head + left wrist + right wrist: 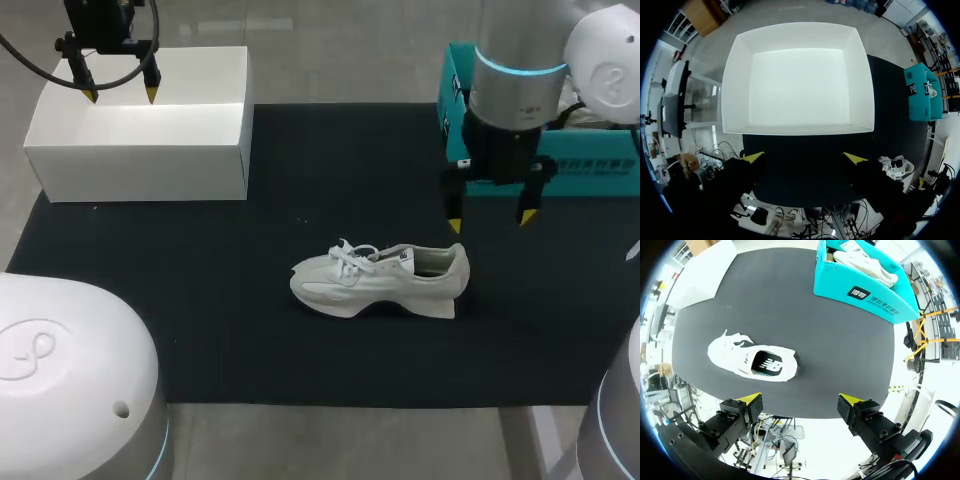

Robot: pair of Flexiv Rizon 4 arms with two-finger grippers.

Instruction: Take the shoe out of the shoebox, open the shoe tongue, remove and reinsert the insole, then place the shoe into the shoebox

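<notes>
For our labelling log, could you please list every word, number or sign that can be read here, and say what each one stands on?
Nothing can be quoted with confidence.
teal shoebox: a black label with white print on its side wall, too small to read.
white shoe: a white logo mark on a dark patch inside the heel, with no legible words.
white box: no print shows.

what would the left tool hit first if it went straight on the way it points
Most likely the white box: the left tool hangs open above it, pointing down into it. Depth is unclear, so maybe its near wall.
</notes>
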